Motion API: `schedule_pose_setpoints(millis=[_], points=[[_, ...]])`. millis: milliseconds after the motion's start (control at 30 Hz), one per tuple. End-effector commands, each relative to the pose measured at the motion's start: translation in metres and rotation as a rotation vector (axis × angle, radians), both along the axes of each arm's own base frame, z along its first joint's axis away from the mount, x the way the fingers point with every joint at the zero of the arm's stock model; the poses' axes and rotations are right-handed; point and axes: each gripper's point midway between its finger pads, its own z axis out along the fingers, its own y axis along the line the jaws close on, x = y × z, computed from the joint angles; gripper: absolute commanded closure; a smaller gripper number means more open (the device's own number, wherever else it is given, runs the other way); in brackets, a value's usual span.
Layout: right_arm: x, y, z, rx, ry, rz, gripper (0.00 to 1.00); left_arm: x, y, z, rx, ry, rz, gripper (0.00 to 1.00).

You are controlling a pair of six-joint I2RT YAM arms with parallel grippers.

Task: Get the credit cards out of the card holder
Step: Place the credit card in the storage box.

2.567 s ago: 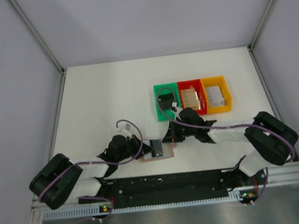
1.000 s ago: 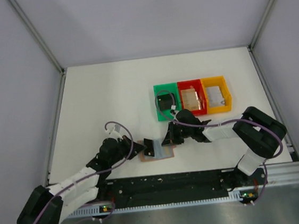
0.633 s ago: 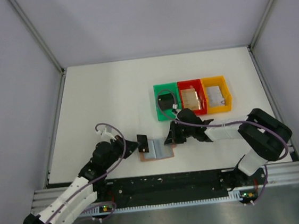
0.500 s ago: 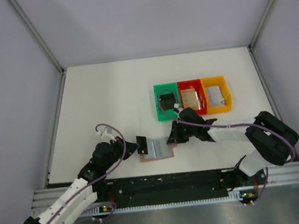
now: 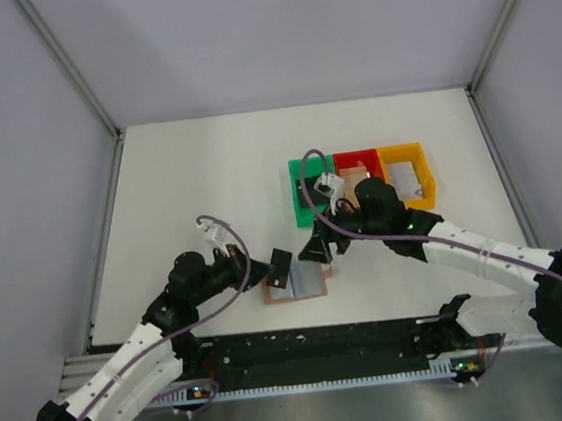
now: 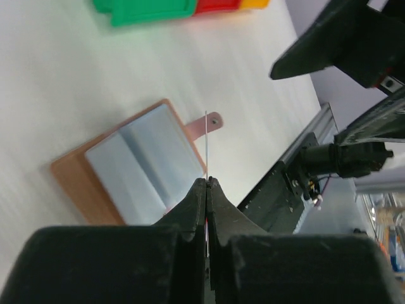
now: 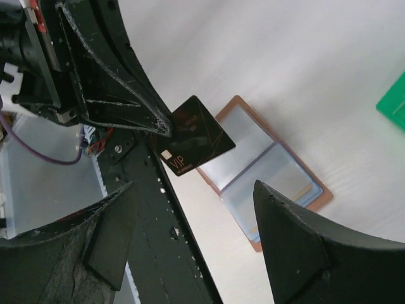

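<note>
White table (image 5: 187, 180) holds one open card holder (image 5: 305, 284); left claw (image 6: 207, 185) pinches one black card (image 7: 193, 136), right claw (image 7: 193, 185) gapes wide.

We count one card holder (image 5: 296, 285) lying open on the tabletop (image 5: 177, 181).

One credit card (image 5: 282, 267) is in sight, black, just over the card holder's left edge. Whether more sit in its pockets we cannot tell.

Three plastic bins stand in one row beyond the card holder, side against side:
- one green bin (image 5: 298, 183)
- one red bin (image 5: 358, 154)
- one yellow bin (image 5: 400, 150)

What lies inside them is too small for us to count.

Two end effectors:
- one left end effector (image 5: 270, 265) at the card holder's left
- one right end effector (image 5: 315, 249) over its far edge
</note>
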Motion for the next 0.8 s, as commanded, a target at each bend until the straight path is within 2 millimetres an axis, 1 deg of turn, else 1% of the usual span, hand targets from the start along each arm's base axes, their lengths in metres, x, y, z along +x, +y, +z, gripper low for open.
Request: schedule_pose_setpoints(millis=[0, 67, 133, 300, 367, 400, 467, 600, 633, 700, 733, 767], points=[[-0.013, 0.004, 0.034, 0.032, -0.175, 0.206, 0.27, -0.012, -0.024, 0.057, -0.060, -0.236, -0.238, 1.00], [-0.015, 0.006, 0.041, 0.034, -0.213, 0.256, 0.27, -0.018, -0.031, 0.070, -0.082, -0.278, -0.312, 1.00], [-0.015, 0.008, 0.047, 0.035, -0.260, 0.296, 0.27, -0.022, -0.036, 0.078, -0.093, -0.309, -0.364, 1.00], [-0.021, 0.014, 0.057, 0.057, -0.318, 0.404, 0.29, -0.026, -0.041, 0.092, -0.084, -0.365, -0.443, 1.00], [-0.027, 0.017, 0.058, 0.066, -0.283, 0.449, 0.32, -0.028, -0.042, 0.098, -0.086, -0.389, -0.466, 1.00], [-0.026, 0.018, 0.057, 0.064, -0.298, 0.475, 0.34, -0.029, -0.043, 0.099, -0.087, -0.395, -0.479, 1.00], [-0.030, 0.021, 0.057, 0.069, -0.283, 0.511, 0.41, -0.030, -0.045, 0.102, -0.088, -0.407, -0.500, 1.00], [-0.037, 0.024, 0.060, 0.096, -0.270, 0.571, 0.60, -0.032, -0.048, 0.102, -0.078, -0.402, -0.530, 1.00], [-0.038, 0.024, 0.060, 0.102, -0.270, 0.581, 0.67, -0.032, -0.049, 0.102, -0.074, -0.397, -0.531, 1.00], [-0.040, 0.024, 0.063, 0.112, -0.270, 0.596, 0.85, -0.030, -0.049, 0.101, -0.064, -0.394, -0.527, 1.00], [-0.040, 0.024, 0.063, 0.111, -0.273, 0.595, 0.96, -0.029, -0.049, 0.101, -0.060, -0.395, -0.521, 1.00], [-0.038, 0.023, 0.063, 0.105, -0.280, 0.582, 1.00, -0.025, -0.048, 0.101, -0.051, -0.394, -0.501, 1.00]])
